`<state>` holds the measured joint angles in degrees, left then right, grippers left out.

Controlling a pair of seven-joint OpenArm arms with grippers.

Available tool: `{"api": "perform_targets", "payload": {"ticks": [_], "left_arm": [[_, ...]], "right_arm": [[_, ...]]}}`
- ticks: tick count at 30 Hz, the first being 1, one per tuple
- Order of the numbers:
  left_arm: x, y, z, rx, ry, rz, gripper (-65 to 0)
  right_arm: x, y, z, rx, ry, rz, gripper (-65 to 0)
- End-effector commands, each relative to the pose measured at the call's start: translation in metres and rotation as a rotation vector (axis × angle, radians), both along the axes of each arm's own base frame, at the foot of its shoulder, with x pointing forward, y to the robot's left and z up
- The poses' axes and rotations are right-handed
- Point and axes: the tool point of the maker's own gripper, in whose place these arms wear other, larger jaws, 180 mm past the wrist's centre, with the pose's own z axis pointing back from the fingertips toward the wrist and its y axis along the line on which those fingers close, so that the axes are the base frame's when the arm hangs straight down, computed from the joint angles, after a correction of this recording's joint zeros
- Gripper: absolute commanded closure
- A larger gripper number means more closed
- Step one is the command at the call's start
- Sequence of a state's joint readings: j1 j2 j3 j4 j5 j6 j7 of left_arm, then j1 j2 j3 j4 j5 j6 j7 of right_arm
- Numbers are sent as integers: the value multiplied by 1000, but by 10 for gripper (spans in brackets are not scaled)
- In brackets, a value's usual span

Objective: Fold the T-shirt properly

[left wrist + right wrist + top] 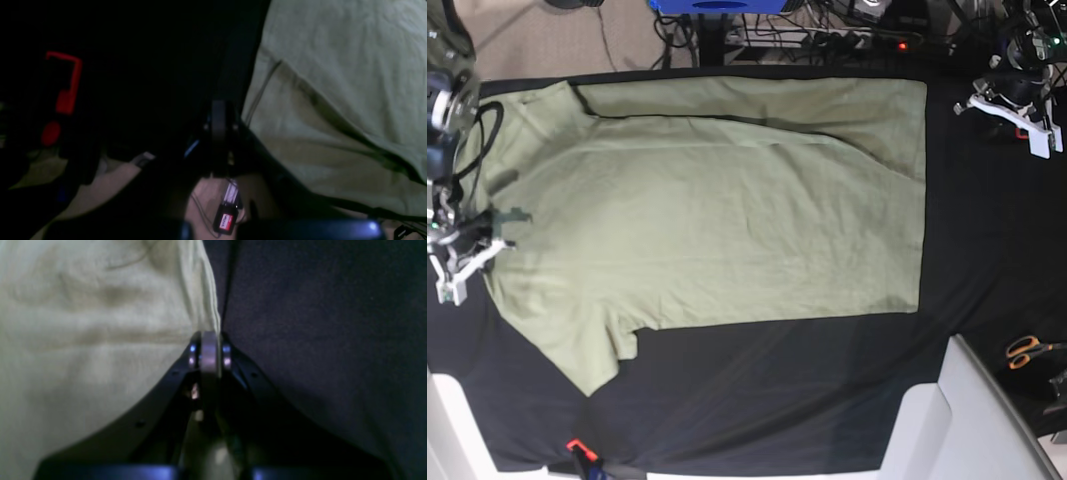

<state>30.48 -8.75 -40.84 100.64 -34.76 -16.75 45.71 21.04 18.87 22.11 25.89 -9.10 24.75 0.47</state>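
Note:
The pale sage-green T-shirt (727,200) lies spread flat on the black table cloth (987,250), collar end toward the left, with its far long side folded in over the body. My right gripper (462,262) sits at the shirt's left edge. In the right wrist view that gripper (210,340) is shut, and a raised ridge of the shirt (83,340) runs into its tips. My left gripper (1037,140) hovers off the shirt at the far right. In the left wrist view it (220,116) is shut on nothing, beside the shirt (333,83).
Orange-handled scissors (1027,350) lie at the right edge of the cloth. White panels (957,420) stand at the near right corner. A small red clip (577,447) sits at the near edge. Cables and a blue stand (717,8) crowd the floor beyond the table.

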Motion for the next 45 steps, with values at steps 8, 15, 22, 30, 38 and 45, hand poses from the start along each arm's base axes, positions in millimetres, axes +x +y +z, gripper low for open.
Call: {"api": "perform_targets", "payload": {"ticks": [8, 15, 22, 30, 38, 45], "left_arm": [[14, 4, 12, 21, -51, -12, 0], [20, 5, 13, 18, -64, -8, 0], [28, 1, 11, 8, -70, -19, 0], [37, -13, 7, 5, -53, -101, 0], [46, -7, 4, -4, -58, -86, 0], [44, -6, -3, -17, -45, -73, 0]], "right_arm": [[-2, -16, 48, -101, -63, 10, -2], [-16, -8, 73, -111, -19, 17, -2], [-42, 28, 72, -109, 48, 50, -2], [-76, 50, 69, -112, 75, 74, -2], [-110, 52, 49, -105, 147, 79, -2], [-110, 59, 61, -117, 128, 87, -173]]}}
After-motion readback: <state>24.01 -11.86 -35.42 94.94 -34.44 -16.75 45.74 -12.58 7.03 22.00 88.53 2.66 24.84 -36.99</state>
